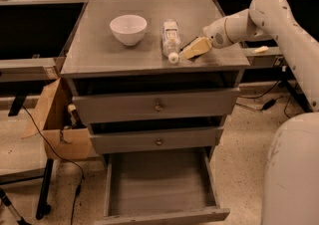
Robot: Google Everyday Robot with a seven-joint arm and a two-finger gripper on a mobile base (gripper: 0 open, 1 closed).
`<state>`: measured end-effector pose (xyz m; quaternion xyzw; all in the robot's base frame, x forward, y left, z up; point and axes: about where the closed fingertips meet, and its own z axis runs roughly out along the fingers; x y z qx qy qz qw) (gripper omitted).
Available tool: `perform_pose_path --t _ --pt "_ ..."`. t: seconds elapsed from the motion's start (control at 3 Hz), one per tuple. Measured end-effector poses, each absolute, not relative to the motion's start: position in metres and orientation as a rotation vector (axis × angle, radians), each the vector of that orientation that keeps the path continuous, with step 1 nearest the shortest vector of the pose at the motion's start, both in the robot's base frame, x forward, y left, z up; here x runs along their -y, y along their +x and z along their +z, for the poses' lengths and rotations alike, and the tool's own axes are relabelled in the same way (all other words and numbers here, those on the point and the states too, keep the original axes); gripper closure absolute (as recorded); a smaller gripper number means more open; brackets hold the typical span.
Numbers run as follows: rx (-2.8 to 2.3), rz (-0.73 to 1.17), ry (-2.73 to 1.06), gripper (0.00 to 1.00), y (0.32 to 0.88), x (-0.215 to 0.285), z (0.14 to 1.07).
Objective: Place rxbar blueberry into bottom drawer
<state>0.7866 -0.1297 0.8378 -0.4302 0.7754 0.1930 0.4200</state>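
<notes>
The gripper (193,50) is low over the right front part of the grey cabinet's top (99,50), just right of the lying clear plastic bottle (170,39). A dark flat piece, the rxbar blueberry (201,56), shows under and beside the gripper on the top; most of it is hidden by the gripper. The bottom drawer (159,184) is pulled out wide at the foot of the cabinet, and nothing lies in it.
A white bowl (128,28) stands on the top left of the bottle. The two upper drawers (158,105) with brass knobs are slightly ajar. A cardboard box (55,119) and cables sit left of the cabinet. The robot's white body (291,174) is at the right.
</notes>
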Motion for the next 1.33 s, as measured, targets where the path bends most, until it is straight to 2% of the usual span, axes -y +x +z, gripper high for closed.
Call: perform_pose_path --t 0.33,0.67,1.33 --pt "-1.991 0.495 -1.088 0.0 0.786 0.125 0.826" --pt "-2.05 0.487 -1.08 0.19 0.786 0.128 0.817" --pt "-2.054 0.486 -1.079 0.65 0.786 0.129 0.829"
